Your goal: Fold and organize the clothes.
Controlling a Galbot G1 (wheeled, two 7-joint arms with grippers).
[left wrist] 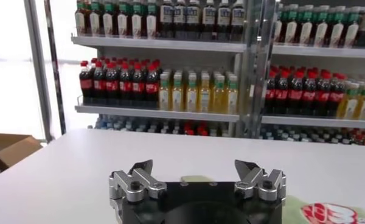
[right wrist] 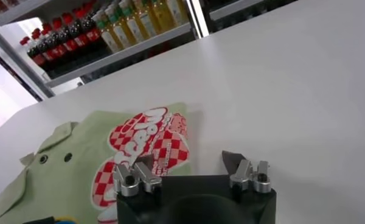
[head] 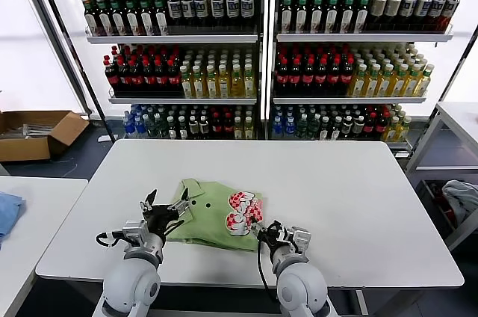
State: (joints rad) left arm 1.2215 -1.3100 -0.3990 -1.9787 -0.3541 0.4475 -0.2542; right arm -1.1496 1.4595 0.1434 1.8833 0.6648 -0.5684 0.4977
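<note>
Tools sit nearest the viewer, at the front edge of a white table. The left tool has its fingers spread wide apart and holds nothing; it hovers at the left edge of the clothes. The right tool is at the front right corner of the clothes, its fingers apart with nothing between them; in the head view its fingertips are small and hard to make out, and whether they touch the fabric cannot be told.

Between the two tools lies a light green shirt, folded into a rough rectangle on the table near its front edge. Its collar and two small buttons point toward the far left, and a red-and-white printed graphic covers its right part. The left tool hides part of the shirt's left edge. Only one shirt can be made out; whether a second lies beneath it cannot be told.

To the left stands another white table, with a blue cloth cut off by the picture's edge. At the far right a pale greyish cloth shows partly, below table level.

Behind, a cardboard box rests on the floor at left. Shelves of bottled drinks fill the back wall: dark, red-capped, yellow and blue-labelled bottles in rows.
</note>
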